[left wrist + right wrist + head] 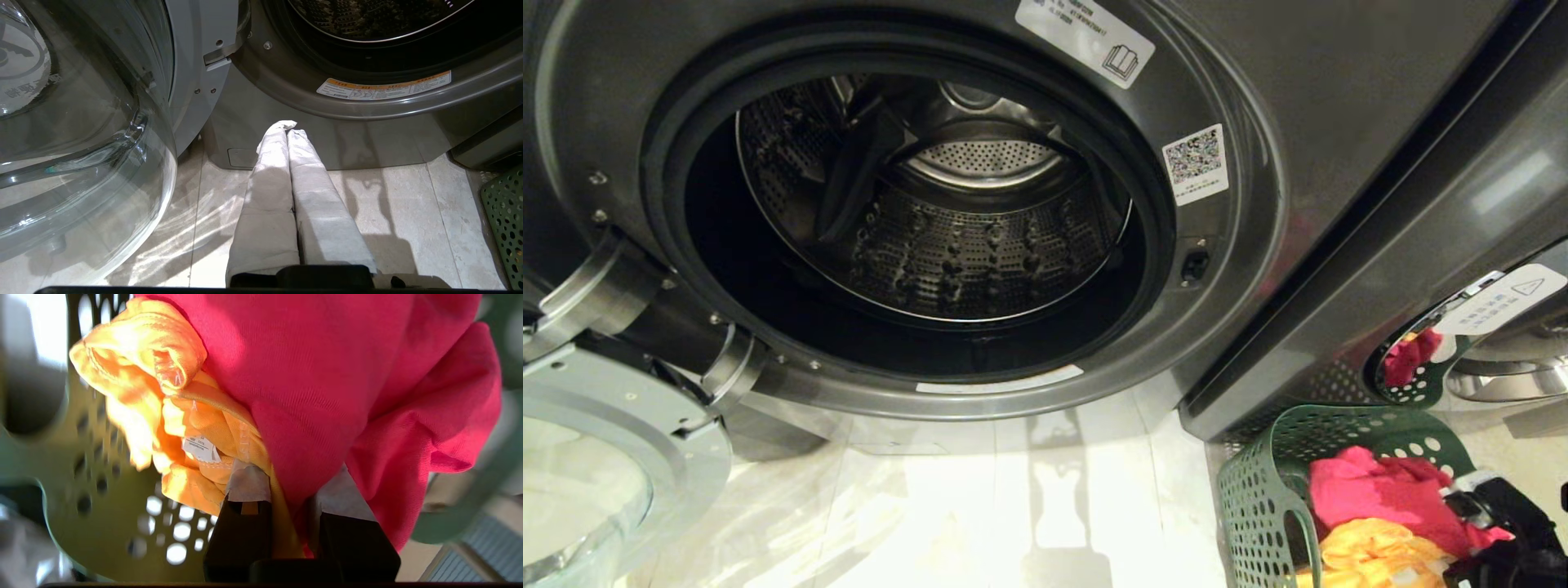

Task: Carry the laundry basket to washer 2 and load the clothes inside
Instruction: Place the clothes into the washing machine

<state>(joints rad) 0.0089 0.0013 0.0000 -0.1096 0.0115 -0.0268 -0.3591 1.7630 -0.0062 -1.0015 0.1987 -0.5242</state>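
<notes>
While fabric hides its fingertips, right hand [288,490] pinches clothes [327,375] over laundry basket [1258,490], left hand [286,126] closed.

The head view looks close into the washer [915,212] opening; the left wrist view faces its lower front from near the floor [408,204]; the right wrist view sits inside the laundry basket [102,522].

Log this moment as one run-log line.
right gripper: shut on yellow garment and pink-red garment at laundry basket | left gripper: shut, idle | washer: door open
</notes>
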